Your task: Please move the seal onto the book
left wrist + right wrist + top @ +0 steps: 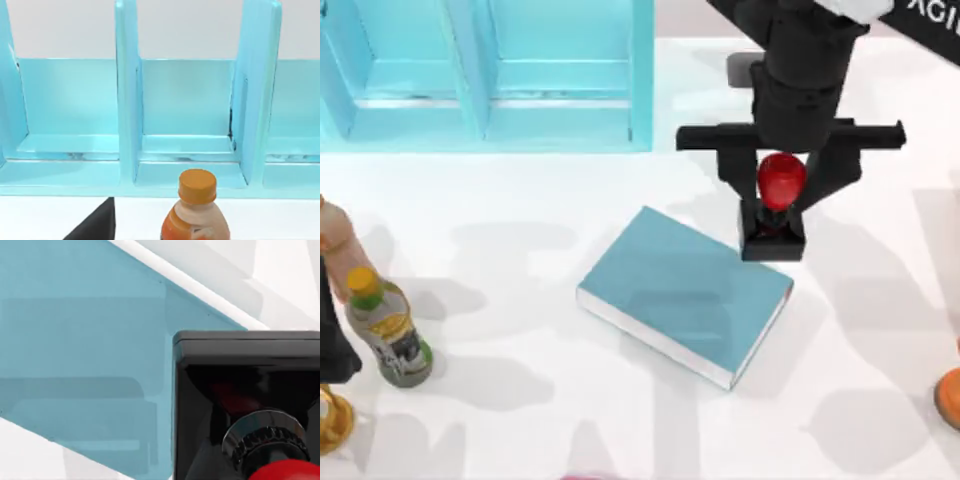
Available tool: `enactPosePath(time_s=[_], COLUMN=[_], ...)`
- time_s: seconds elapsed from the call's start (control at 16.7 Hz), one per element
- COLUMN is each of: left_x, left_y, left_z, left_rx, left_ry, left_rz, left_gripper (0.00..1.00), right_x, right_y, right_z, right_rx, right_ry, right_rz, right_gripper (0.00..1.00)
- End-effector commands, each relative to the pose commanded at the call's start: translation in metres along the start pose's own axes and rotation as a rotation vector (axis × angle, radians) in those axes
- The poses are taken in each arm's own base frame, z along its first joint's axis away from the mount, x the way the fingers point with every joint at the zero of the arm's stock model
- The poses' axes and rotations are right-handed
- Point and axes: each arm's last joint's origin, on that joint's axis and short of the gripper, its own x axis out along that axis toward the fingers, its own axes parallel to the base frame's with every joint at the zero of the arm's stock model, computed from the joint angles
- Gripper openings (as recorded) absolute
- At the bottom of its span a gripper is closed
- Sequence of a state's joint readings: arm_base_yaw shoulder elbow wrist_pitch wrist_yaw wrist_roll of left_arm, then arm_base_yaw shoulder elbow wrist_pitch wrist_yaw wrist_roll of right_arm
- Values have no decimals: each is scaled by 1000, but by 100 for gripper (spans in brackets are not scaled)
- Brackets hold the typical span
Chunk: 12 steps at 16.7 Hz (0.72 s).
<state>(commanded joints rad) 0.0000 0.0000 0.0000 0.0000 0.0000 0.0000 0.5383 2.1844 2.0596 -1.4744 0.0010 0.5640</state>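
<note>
The seal (776,205), a black block with a glossy red ball knob, hangs at the far right corner of the teal-blue book (685,295), which lies flat at mid-table. My right gripper (780,200) points straight down, shut on the seal just under the knob. In the right wrist view the seal (240,355) has its black base partly over the corner of the book (85,365) and partly over white table. The left arm (332,340) stays parked at the table's left edge.
A light-blue shelf unit (490,70) spans the back left. Two bottles stand at the left: one with a yellow cap (385,330) and an orange one (197,215). An orange object (950,395) sits at the right edge, a gold one (330,420) at the front left.
</note>
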Motion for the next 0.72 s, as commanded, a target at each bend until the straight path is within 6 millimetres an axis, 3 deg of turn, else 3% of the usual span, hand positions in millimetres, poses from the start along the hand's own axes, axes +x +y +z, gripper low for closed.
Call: enactPosePath(time_s=[0.12, 0.24, 0.72], left_x=[0, 0, 0], left_y=[0, 0, 0], left_z=[0, 0, 0], left_rx=[0, 0, 0], left_ry=[0, 0, 0], left_rz=[0, 0, 0], left_gripper=[100, 100, 100], right_x=[13, 22, 21], right_y=[40, 63, 65], right_z=[-9, -14, -14], right_rx=[-1, -1, 1], right_ry=[-11, -25, -25], right_rz=[2, 10, 12], right_gripper=[0, 0, 0])
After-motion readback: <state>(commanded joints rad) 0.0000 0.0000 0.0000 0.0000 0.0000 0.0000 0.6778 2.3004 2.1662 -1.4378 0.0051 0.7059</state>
